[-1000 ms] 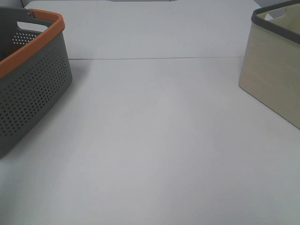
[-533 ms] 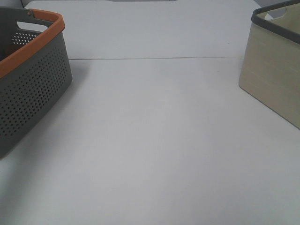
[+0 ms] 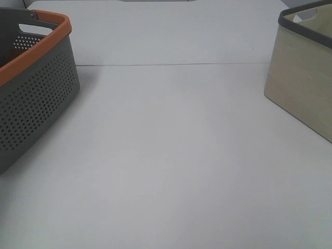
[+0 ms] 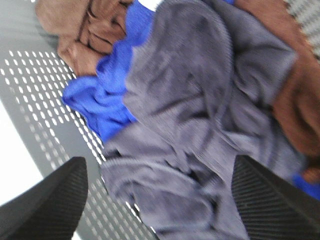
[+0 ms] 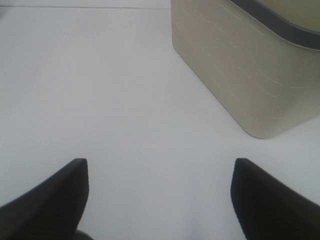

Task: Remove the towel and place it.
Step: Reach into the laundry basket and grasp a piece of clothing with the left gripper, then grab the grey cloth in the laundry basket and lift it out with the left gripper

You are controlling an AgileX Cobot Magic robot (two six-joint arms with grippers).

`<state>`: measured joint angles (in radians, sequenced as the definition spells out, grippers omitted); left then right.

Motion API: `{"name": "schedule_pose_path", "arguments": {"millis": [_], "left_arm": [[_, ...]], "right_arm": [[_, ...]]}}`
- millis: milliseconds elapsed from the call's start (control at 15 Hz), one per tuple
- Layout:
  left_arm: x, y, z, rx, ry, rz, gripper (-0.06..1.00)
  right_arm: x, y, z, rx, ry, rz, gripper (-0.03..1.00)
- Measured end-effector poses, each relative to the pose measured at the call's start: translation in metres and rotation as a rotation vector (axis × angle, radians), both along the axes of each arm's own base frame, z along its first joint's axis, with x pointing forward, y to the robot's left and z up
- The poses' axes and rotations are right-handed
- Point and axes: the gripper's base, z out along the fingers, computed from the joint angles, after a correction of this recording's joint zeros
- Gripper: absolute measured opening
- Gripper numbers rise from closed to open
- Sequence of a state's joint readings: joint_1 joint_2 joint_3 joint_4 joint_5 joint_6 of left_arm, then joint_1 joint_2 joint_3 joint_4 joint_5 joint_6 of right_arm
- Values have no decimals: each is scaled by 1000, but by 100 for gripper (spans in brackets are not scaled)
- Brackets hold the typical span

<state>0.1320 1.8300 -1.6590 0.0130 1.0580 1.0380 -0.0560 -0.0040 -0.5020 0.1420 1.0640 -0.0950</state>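
In grey basket (image 4: 30, 95), towel (image 4: 200, 100) close under wide-open left end effector (image 4: 157, 170), btwn its tips.

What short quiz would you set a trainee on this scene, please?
1. True or false: the left tool is shut on the towel.
2. What lies beside the towel in the grey basket? A: a blue cloth and a brown cloth. B: a red cloth and a green cloth. C: a white cloth only.
3. Fill in: the right tool hangs open beside the light basket, whose rim is dark ___.

Key: 1 false, its fingers stand apart; 2 A; 3 grey.
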Motion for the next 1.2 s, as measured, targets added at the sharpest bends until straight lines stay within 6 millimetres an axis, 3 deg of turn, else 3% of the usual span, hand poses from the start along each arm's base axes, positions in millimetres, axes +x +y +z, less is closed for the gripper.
{"name": "schedule_pose_path", "arguments": {"millis": [267,467,733,1067,1200], "left_arm": [[54,7,-50,9,-6,-21,75],[68,7,-79,-1,17,-69,75],[80,3,-101,-7,-14,-129,75],[90,-19,-125,-19,-14,-225,74],[89,-20,-126,-21,-8,-230,64]], "right_arm": [[0,0,0,0,0,0,70],[0,0,0,0,0,0,70],[0,0,0,0,0,0,70],[0,0,0,1,0,1,70],[0,0,0,1,0,1,70]]}}
